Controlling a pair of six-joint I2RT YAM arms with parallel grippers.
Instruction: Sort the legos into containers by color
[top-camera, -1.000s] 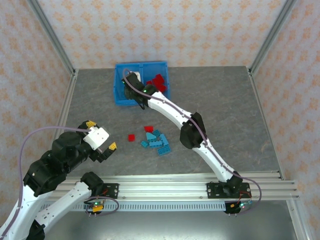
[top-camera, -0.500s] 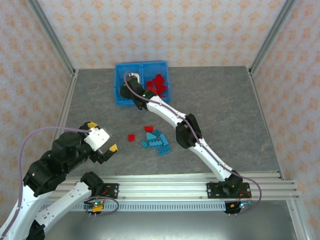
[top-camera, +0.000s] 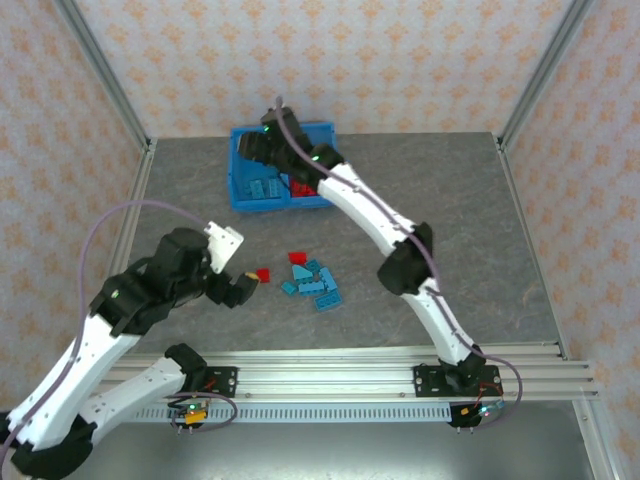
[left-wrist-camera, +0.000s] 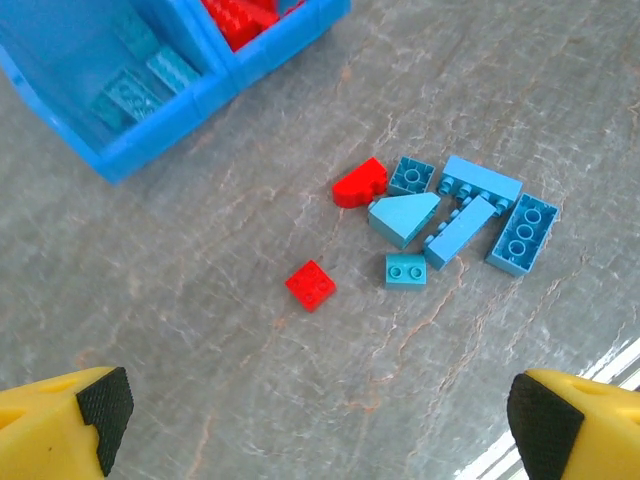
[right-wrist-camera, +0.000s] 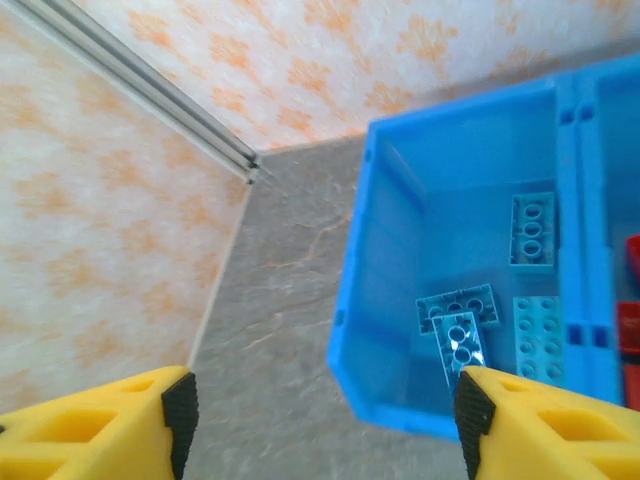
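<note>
- Just released with right claw (right-wrist-camera: 325, 425), now spread and empty above the bin (right-wrist-camera: 470, 150); blue bricks (right-wrist-camera: 460, 320) beneath it, left compartment.
- Swung left claw (left-wrist-camera: 310, 410), spread wide, over 8 loose bricks (left-wrist-camera: 450, 215) just ahead.
- Likely means 1 more blue sorted.

Light is bright and even in every view, soft and from overhead, with no hard-edged shadow anywhere. On the grey marbled tabletop (top-camera: 470, 220) the top view shows only faint, diffuse shade. The silver aluminium frame posts (top-camera: 104, 72) lean outward there, a mild wide-angle splay. In the left wrist view the small red and light blue studded bricks (left-wrist-camera: 455, 210) are crisp, each with a thin soft shadow. A pale sheen washes the tabletop at the lower right corner, and the left gripper's yellow, black-padded fingertips (left-wrist-camera: 60, 425) are blurred. The right gripper's fingertips (right-wrist-camera: 110, 425) are equally soft, and a white glint sits on one light blue brick (right-wrist-camera: 462, 345) inside the translucent blue plastic bin (right-wrist-camera: 400, 260).
</note>
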